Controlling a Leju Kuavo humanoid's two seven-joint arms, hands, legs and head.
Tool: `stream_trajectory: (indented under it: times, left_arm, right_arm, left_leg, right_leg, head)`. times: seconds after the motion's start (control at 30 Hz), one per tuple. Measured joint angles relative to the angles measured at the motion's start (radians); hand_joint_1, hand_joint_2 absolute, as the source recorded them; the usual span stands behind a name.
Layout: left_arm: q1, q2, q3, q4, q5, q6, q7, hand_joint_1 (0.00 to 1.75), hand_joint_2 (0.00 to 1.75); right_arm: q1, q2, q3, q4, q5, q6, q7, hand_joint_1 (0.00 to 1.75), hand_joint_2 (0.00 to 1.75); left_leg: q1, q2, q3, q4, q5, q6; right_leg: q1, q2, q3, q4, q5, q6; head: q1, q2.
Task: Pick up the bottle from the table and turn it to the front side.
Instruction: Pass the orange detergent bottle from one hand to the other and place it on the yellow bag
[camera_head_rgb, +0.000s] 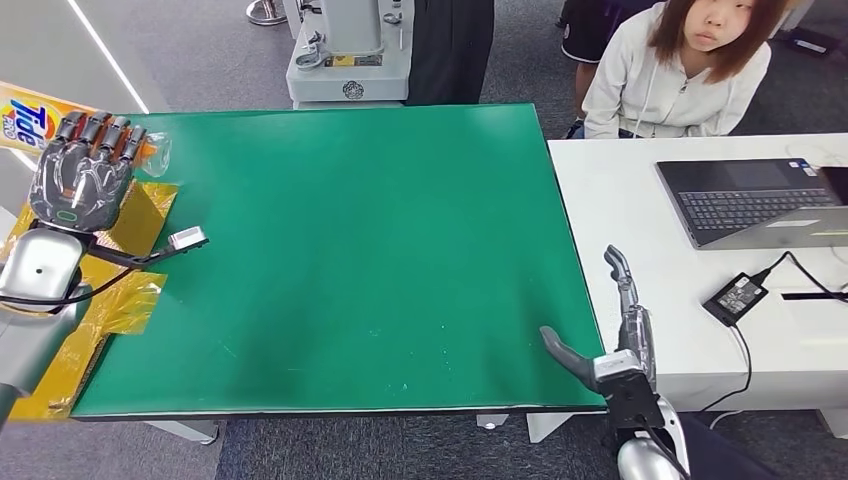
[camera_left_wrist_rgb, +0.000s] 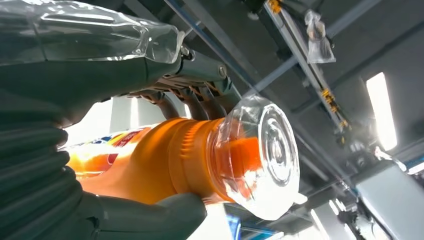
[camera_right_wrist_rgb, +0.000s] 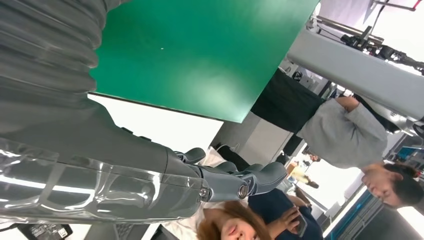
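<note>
Orange bottle sits inside our left hand, fingers wrapped round it, clear cap past the fingertips; right hand spread, holding nothing.

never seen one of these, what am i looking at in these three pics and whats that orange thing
This is a humanoid robot with two silver arms. The wide picture is from its head, looking down at a green table. The other two come from cameras at its wrists, so they look tilted. The orange thing is a detergent bottle with a clear cap; the left hand grips it, raised at the table's left edge. The right hand holds nothing, fingers apart, at the table's right edge. A laptop sits on a white desk beside a seated person.
</note>
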Motion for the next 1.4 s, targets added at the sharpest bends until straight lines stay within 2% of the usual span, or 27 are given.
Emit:
stream_trajectory:
  times: [0.1, 0.3, 0.43, 0.57, 0.7, 0.8, 1.07, 1.4]
  left_arm:
    - [0.062, 0.025, 0.061, -0.003, 0.015, 0.002, -0.054, 1.75, 1.75]
    - [0.234, 0.05, 0.277, -0.036, 0.098, 0.003, -0.208, 1.75, 1.75]
    - [0.322, 0.024, 0.453, -0.037, 0.15, 0.003, -0.339, 1.75, 1.75]
    - [0.391, -0.015, 0.6, -0.034, 0.113, 0.003, -0.401, 1.75, 1.75]
    - [0.412, -0.056, 0.702, -0.001, 0.068, 0.003, -0.426, 1.75, 1.75]
    - [0.41, -0.076, 0.734, 0.025, 0.054, 0.003, -0.417, 1.75, 1.75]
    - [0.367, -0.126, 0.731, 0.14, 0.001, 0.003, -0.359, 1.75, 1.75]
    - [0.33, -0.169, 0.65, 0.273, -0.004, 0.003, -0.288, 1.75, 1.75]
  right_arm:
    - [0.014, 0.006, -0.007, -0.023, 0.0, 0.019, 0.006, 0.0, 1.75]
    - [0.025, 0.015, -0.022, -0.045, 0.002, 0.034, 0.008, 0.0, 1.75]
    - [0.033, 0.018, -0.023, -0.051, 0.008, 0.041, 0.003, 0.0, 1.75]
    - [0.034, 0.024, -0.023, -0.051, 0.026, 0.05, -0.005, 0.0, 1.75]
    - [0.034, 0.026, -0.021, -0.051, 0.042, 0.049, -0.004, 0.0, 1.75]
    - [0.034, 0.026, -0.02, -0.051, 0.043, 0.048, -0.003, 0.0, 1.75]
    - [0.018, 0.026, 0.01, -0.045, 0.072, 0.041, 0.001, 0.0, 1.75]
    - [0.005, 0.019, 0.047, -0.026, 0.088, 0.024, 0.01, 0.0, 1.75]
  left_leg:
    - [0.0, 0.002, 0.001, 0.0, -0.001, -0.001]
    - [0.0, 0.004, 0.001, -0.001, -0.001, -0.002]
    - [0.0, 0.004, 0.001, -0.001, -0.001, -0.002]
    - [0.0, 0.003, 0.001, -0.001, -0.002, -0.002]
    - [0.0, 0.002, 0.001, -0.001, -0.002, -0.002]
    - [0.0, 0.001, 0.001, -0.001, -0.002, -0.002]
    - [0.0, 0.001, 0.001, 0.0, -0.002, -0.002]
    - [0.0, 0.001, 0.001, 0.0, -0.002, -0.003]
  right_leg:
    - [0.0, 0.002, 0.0, 0.0, 0.0, 0.0]
    - [0.0, 0.004, -0.001, 0.0, -0.001, -0.001]
    - [0.0, 0.004, -0.001, 0.0, -0.001, -0.001]
    - [0.0, 0.004, -0.001, 0.0, -0.001, -0.001]
    - [0.0, 0.001, -0.001, -0.001, -0.001, -0.001]
    - [0.0, 0.001, 0.0, -0.001, -0.001, -0.001]
    - [0.0, 0.001, 0.0, 0.0, -0.001, -0.002]
    - [0.0, 0.0, 0.0, -0.001, -0.001, -0.002]
  head:
    - [0.0, 0.0]
    - [0.0, 0.0]
    - [0.0, 0.0]
    - [0.0, 0.0]
    - [0.0, 0.0]
    - [0.0, 0.0]
    - [0.0, 0.0]
    - [0.0, 0.0]
